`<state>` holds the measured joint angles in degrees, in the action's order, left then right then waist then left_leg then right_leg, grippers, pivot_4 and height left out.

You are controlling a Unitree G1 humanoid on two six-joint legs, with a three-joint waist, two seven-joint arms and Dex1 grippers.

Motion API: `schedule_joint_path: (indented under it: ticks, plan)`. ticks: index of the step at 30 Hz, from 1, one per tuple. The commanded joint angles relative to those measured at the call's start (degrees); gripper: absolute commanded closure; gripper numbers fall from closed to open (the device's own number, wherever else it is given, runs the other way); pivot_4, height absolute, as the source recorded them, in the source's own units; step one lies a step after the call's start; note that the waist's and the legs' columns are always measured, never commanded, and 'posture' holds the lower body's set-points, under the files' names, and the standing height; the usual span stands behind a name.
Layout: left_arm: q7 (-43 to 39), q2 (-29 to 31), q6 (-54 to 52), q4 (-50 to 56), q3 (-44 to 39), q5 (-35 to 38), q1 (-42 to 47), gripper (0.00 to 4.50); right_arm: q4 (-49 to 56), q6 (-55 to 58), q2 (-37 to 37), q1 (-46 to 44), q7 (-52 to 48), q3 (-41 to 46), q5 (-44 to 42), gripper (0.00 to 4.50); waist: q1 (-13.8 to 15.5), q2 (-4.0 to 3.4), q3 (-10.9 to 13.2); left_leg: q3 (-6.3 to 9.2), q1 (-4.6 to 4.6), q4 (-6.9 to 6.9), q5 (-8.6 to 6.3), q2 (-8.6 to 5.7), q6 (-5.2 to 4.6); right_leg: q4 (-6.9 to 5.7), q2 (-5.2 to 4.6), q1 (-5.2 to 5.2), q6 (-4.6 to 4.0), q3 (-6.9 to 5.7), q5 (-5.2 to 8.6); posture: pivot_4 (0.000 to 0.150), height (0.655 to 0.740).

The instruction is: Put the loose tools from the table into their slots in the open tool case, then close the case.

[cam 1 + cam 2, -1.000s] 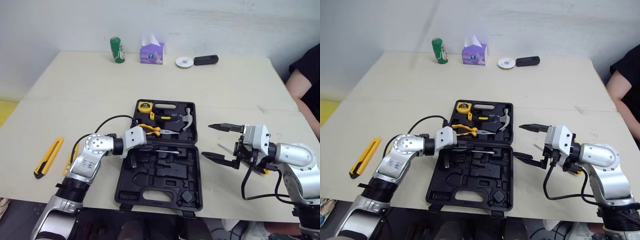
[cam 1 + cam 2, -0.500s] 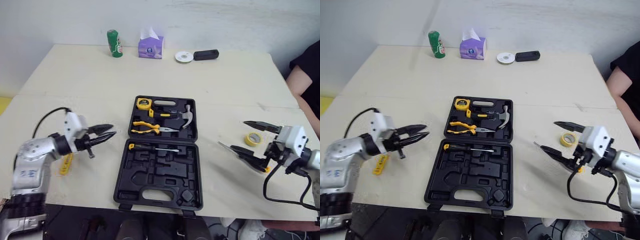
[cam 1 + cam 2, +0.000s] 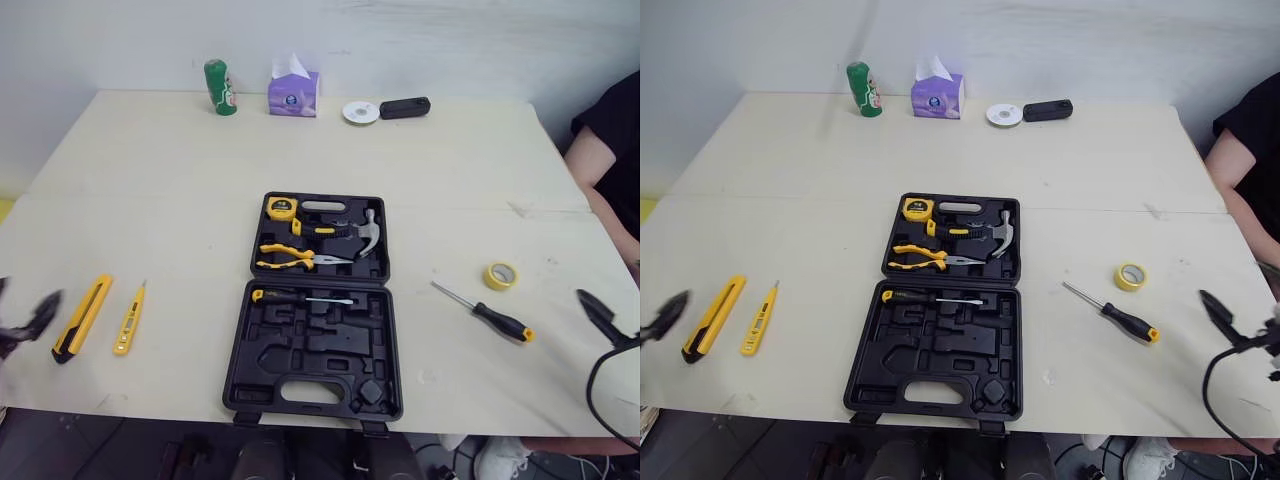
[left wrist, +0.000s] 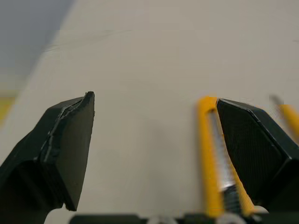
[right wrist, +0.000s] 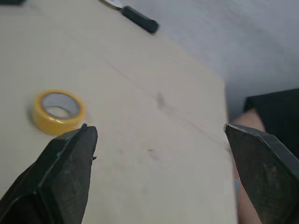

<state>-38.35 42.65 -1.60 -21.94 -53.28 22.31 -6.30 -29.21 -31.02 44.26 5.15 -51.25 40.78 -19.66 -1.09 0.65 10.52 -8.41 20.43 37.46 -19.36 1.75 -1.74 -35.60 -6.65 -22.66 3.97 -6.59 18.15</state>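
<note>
Black plastic tool case (image 3: pixel 315 330) lies open at the centre of the pale table (image 3: pixel 450 180). Loose items noted: a yellow utility knife (image 3: pixel 82 316) and a slim yellow tester screwdriver (image 3: pixel 128 320) lie well left of the case. The knife is just beside the left gripper (image 4: pixel 154 99), whose fingers stand apart. A black-and-yellow-handled screwdriver (image 3: pixel 485 313) and a yellow tape roll (image 3: pixel 500 275) lie right of the case, near the right gripper (image 5: pixel 160 127), whose fingers stand wide apart.

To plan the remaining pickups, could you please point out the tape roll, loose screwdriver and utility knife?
tape roll (image 5: pixel 51 122), right wrist view, outer wall
screwdriver (image 3: pixel 500 322), left eye view, handle
utility knife (image 3: pixel 82 317), left eye view, mid-body
</note>
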Motion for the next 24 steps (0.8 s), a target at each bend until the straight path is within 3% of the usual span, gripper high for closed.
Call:
schedule_joint_path:
  ticks: [1,11,18,24]
  plan:
    - [4.67,0.21,2.37,-4.00,-6.06,1.97,-2.62,0.09,-6.63,-3.93,1.65,3.31,4.13,4.71,0.26,0.00,0.09,0.02,0.01,0.00,-0.03,-0.07,0.00,-0.01,0.00,0.02,0.00,0.00,-0.01,0.00,0.01,0.150,0.7400]
    - [8.48,0.97,5.75,-12.55,-7.77,2.40,-6.16,0.09,-21.20,-8.10,1.71,13.51,14.73,10.28,-0.17,0.00,-0.11,0.03,-0.01,-0.02,-0.18,-0.37,0.00,-0.01,0.09,0.03,0.00,-0.01,-0.18,0.02,0.10,0.150,0.7400]
    - [8.56,0.42,5.84,-11.58,-6.41,4.02,-4.43,0.09,-23.90,-9.22,-0.02,15.07,16.16,9.64,-1.48,0.00,-0.85,-0.06,-0.12,-0.02,-0.27,-0.40,0.01,0.01,0.10,0.00,0.00,0.05,-0.19,0.06,0.10,0.150,0.7400]
    - [7.54,-1.20,5.47,-6.79,-3.82,6.51,-2.28,0.09,-21.00,-8.91,-0.90,11.30,13.62,7.24,-3.11,0.00,-0.86,-0.09,-0.14,-0.06,-0.29,-0.36,0.03,0.02,0.14,-0.07,0.00,0.05,-0.19,0.08,0.10,0.150,0.7400]
